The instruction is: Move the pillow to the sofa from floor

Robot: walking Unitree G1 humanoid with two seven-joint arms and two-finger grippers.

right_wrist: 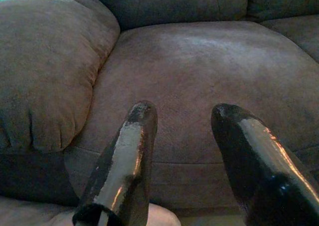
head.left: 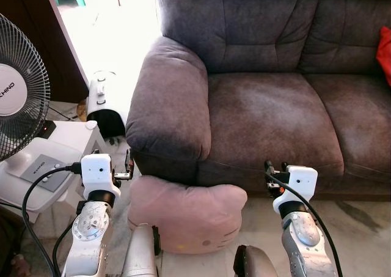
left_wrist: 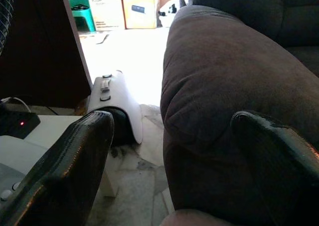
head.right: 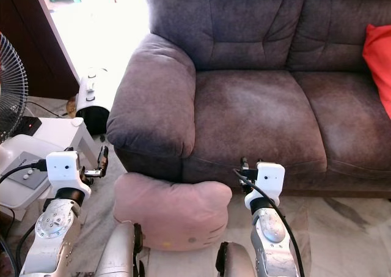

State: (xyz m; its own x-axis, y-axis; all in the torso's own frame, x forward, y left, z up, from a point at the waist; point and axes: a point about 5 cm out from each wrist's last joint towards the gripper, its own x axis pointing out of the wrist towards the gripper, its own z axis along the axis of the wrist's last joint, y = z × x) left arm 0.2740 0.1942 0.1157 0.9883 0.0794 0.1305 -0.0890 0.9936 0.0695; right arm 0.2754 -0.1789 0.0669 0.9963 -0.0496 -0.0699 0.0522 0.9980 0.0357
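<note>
Left eye view: your released left gripper and right gripper flank the soft pink cat-face pillow, floor-bound at six o'clock below the dark brown suede sofa, ready to clamp.

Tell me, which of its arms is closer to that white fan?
Left. The left gripper hangs beside the round white fan; the right gripper hangs before the grey sofa's seat, across the pink pillow.

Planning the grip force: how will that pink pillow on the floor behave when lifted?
The pink pillow looks plump and soft, so it will probably squash under the fingers, sag if held by one edge, and feel light for its bulk. Its fabric likely won't slip.
</note>
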